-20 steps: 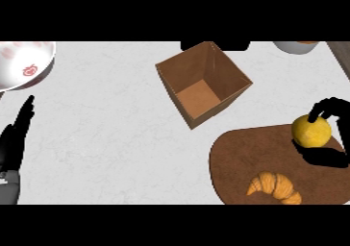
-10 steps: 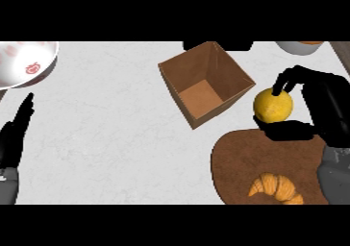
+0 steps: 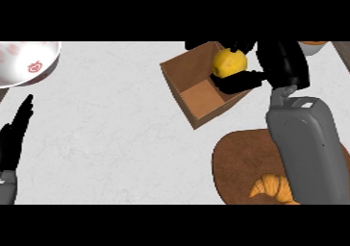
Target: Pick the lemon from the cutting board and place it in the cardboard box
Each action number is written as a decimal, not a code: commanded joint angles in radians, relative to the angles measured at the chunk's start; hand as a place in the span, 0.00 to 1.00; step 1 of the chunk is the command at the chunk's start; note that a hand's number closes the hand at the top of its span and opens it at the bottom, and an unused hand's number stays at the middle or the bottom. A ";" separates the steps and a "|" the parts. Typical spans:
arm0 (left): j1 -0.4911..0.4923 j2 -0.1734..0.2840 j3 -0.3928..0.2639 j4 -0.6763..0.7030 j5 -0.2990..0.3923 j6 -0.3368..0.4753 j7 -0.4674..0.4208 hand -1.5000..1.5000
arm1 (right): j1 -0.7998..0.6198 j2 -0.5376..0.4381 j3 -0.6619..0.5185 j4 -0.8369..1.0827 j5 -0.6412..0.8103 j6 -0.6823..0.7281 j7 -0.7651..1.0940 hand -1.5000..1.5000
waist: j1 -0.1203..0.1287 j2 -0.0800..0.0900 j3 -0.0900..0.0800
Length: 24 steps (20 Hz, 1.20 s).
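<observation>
While the counter lies below:
Left hand (image 3: 13, 137): open, fingers straight, resting at left edge.
Cardboard box (image 3: 199, 98): open, centre.
Lemon (image 3: 228, 63): above box, clasped by right hand (image 3: 277, 65).
Cutting board (image 3: 238, 166): lower right, holding croissant (image 3: 271, 187).

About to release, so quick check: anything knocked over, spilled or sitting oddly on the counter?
Nothing stands out. The right hand holds the lemon over the cardboard box, which stands upright; the croissant lies on the cutting board.

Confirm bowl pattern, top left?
White bowl with red markings inside; head view, the only one.
</observation>
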 commanded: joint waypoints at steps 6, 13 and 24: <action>-0.001 -0.019 -0.018 -0.025 -0.020 0.001 0.000 0.50 | -0.274 0.110 -0.038 0.526 0.029 -0.240 -0.038 1.00 | 0.023 0.008 0.000; -0.047 -0.008 0.016 0.080 -0.006 -0.009 -0.057 0.50 | -0.388 0.087 -0.124 0.885 0.075 -0.415 -0.133 1.00 | 0.022 0.016 0.000; -0.045 -0.006 -0.004 -0.010 -0.020 -0.028 0.016 0.50 | -0.484 0.112 -0.235 1.155 -0.114 -0.533 -0.257 0.00 | 0.040 0.015 0.001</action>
